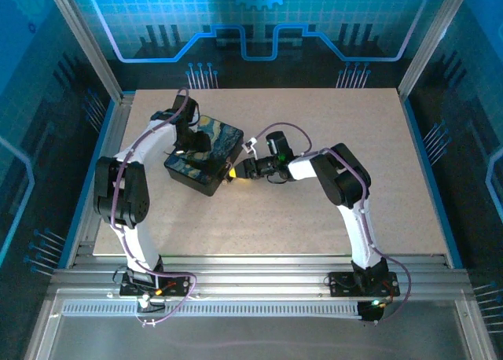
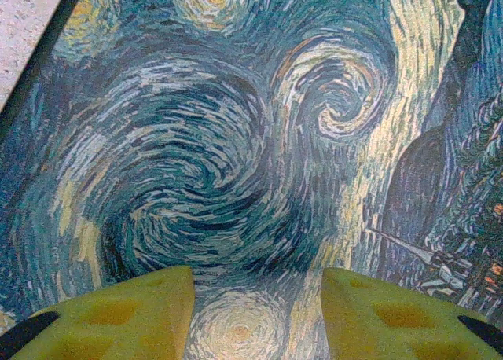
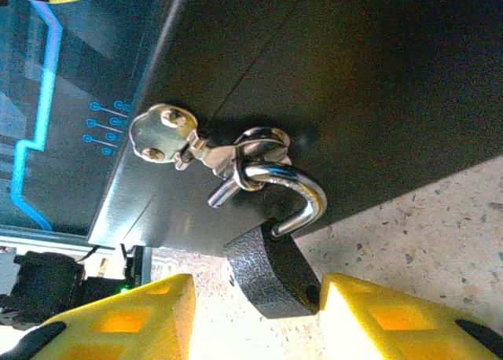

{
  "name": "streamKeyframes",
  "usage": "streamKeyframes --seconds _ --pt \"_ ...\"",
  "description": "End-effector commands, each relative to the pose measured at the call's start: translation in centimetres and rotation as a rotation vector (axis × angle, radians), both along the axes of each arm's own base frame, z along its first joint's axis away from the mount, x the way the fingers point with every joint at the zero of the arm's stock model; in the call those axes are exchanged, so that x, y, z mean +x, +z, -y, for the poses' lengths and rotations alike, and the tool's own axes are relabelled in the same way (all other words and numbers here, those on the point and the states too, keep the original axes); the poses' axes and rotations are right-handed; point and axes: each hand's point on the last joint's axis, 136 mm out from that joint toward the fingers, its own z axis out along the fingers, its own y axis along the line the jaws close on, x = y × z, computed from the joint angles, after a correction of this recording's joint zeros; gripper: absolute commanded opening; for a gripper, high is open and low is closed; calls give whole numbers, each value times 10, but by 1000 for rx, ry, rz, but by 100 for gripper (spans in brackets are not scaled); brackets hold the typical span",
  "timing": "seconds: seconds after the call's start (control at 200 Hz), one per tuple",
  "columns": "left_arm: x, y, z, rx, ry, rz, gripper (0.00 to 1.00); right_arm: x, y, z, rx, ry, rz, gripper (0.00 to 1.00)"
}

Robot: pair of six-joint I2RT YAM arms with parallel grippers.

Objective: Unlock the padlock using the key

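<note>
Right end effector [image 3: 255,288]: released, fingers straddling the padlock [image 3: 271,270] body at the bottom centre of the right wrist view. The frame-right finger [image 3: 354,313] looks to be touching it and the frame-left one stands off with a visible gap, so no clamp yet.

Padlock hangs by its shackle [image 3: 302,187] from the ring [image 3: 263,140] on the dark side wall of the box [image 3: 354,77], just beside the hasp plate [image 3: 161,132]. The body is tilted, low over the desk [image 3: 440,242]. The shackle's left end looks clear of the body, but I can't tell whether it's latched. The keyway end is hidden at the frame bottom.

Left end effector [image 2: 258,277]: released, fingers apart over the painted lid [image 2: 236,140], nothing between them. In the top view it sits on the box [image 1: 224,136], centre-left of the desk [image 1: 314,234]. My read is that it's there to brace the box.

Risks from here:
- One-sided contact: the lock hangs free on the ring, so an off-centre squeeze probably swings it out of the fingers.
- Grabbing low on the body may cover the keyway and block the key.
- A sideways push from the right arm could skid the box if the left one isn't pressing down hard enough.
- Fingers catching the shackle or ring would jam it rather than steady it.
</note>
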Motion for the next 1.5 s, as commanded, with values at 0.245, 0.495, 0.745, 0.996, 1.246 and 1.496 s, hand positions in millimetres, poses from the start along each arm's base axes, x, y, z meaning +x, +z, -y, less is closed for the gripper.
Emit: streamKeyframes --seconds 0.245,0.495,0.745,0.996,1.246,1.496 --pt "-13 2 0 -31 19 -24 47 -25 -13 2 -283 15 247 61" --pt "-12 7 0 -35 19 -12 47 -24 -25 6 -448 115 478 66" --pt "-12 8 0 -33 17 -12 47 -9 -28 14 -590 143 673 65" --pt "-11 7 2 -38 13 -14 47 -8 -1 31 -560 131 791 68" --pt "-13 0 2 -44 18 -25 47 -2 -16 11 -561 62 799 69" --pt "-14 1 5 -63 13 -20 47 1 -30 3 -619 64 791 77"
